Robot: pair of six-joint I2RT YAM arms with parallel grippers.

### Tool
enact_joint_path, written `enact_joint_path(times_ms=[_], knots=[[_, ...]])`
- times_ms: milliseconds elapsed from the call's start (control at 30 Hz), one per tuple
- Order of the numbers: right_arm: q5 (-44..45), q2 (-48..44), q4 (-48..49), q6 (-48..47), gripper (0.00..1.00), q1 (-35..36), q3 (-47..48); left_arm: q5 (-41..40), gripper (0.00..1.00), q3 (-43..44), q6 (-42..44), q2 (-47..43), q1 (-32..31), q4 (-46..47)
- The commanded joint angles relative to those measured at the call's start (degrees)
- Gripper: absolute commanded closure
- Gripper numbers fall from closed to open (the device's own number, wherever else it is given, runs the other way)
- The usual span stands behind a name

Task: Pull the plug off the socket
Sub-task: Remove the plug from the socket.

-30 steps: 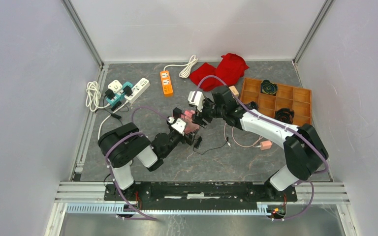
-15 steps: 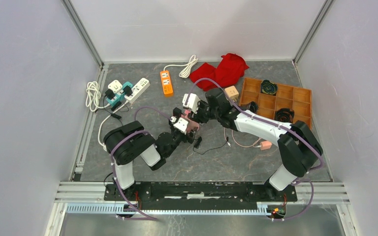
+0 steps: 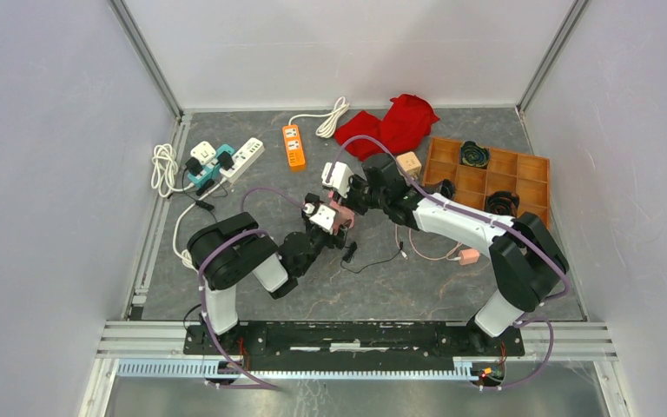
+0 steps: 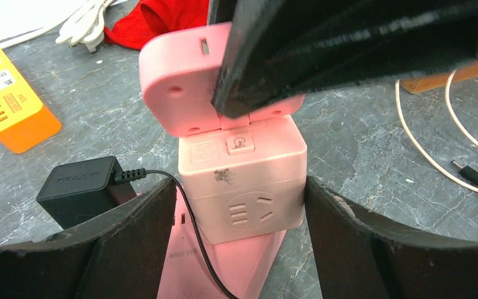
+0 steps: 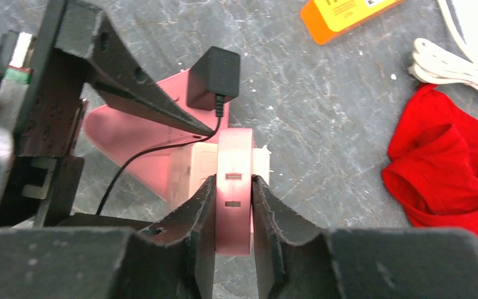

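right gripper (image 5: 231,240): pinching plug (image 5: 233,187), ready to yank
left gripper (image 4: 236,218): bracketing socket (image 4: 243,187) as an anchor, contact unclear

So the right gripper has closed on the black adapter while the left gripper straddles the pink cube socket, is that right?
Not quite: the right wrist view shows the right gripper closed on the pink plug, not the black adapter. The left gripper does straddle the pink cube socket.

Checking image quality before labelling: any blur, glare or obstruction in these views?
Top external: evenly lit, sharp, no glare. Left wrist: the right gripper looms blurred across the top, pink socket cube sharp. Right wrist: near fingers soft, pink plug clear.
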Motion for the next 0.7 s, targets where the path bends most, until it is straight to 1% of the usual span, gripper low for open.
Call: enact_joint_path(times_ms=[0, 33, 133, 267, 367, 500, 567, 667], knots=[[0.27, 0.19, 1.65, 1.27, 0.78, 0.19, 2.21, -2.65, 0.2, 1.85, -1.42, 0.91, -0.53, 13.31], [0.23, 0.19, 1.58, 1.38, 0.83, 0.12, 2.31, -2.78, 0.2, 2.0, -1.62, 1.04, -0.55, 13.29], [-0.28, -0.13, 1.57, 1.81, 0.9, 0.16, 2.38, -3.13, 0.19, 2.43, -2.3, 1.43, -0.75, 13.23], [-1.56, -1.11, 1.74, 2.57, 0.97, 0.24, 2.09, -3.75, 0.18, 2.97, -2.75, 1.83, -0.98, 13.28], [-2.38, -1.76, 1.96, 2.79, 1.0, 0.22, 1.81, -4.01, 0.21, 3.19, -2.95, 1.91, -1.0, 13.28], [-4.44, -1.92, 1.49, 3.26, 1.0, 0.09, 1.87, -4.23, 0.34, 2.8, -3.26, 1.9, -1.01, 13.3], [-5.42, -2.12, 1.3, 3.78, 1.0, 0.1, 2.07, -4.12, 0.46, 2.4, -3.22, 1.89, -1.04, 13.26], [-7.11, -2.6, 0.98, 4.65, 1.0, 0.03, 2.58, -3.68, 0.73, 1.7, -3.24, 2.18, -1.08, 13.29]])
